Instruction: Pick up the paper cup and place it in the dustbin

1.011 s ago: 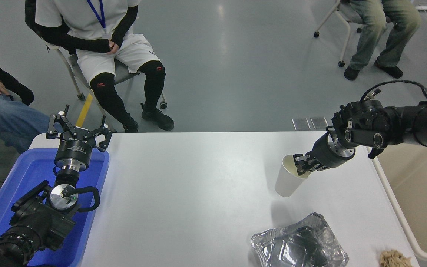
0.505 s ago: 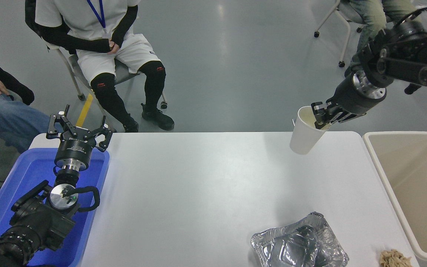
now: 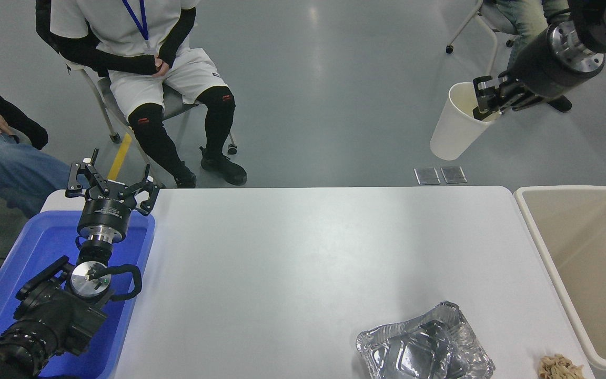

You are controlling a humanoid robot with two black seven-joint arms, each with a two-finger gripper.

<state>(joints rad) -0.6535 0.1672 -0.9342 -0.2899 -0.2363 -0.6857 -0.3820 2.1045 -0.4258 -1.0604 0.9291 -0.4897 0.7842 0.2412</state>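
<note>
High at the top right hangs the white paper cup (image 3: 455, 127), tilted, well above the table. My right gripper (image 3: 484, 102) is shut on its rim, one finger inside the cup and one outside. The beige dustbin (image 3: 542, 239) stands off the table's right edge, below and to the right of the cup; nothing shows inside it. My left gripper (image 3: 111, 181) stays parked at the lower left over the blue tray, fingers spread open and holding nothing.
A crumpled silver foil tray (image 3: 424, 350) lies at the table's front right, with a small brown clump (image 3: 561, 367) beside it. A blue plastic tray (image 3: 45, 247) sits at the left. People sit on chairs beyond the table's far side.
My right arm has lifted the paper cup off the table and carried it up and to the right, from the table's right part to high above its far right corner.
</note>
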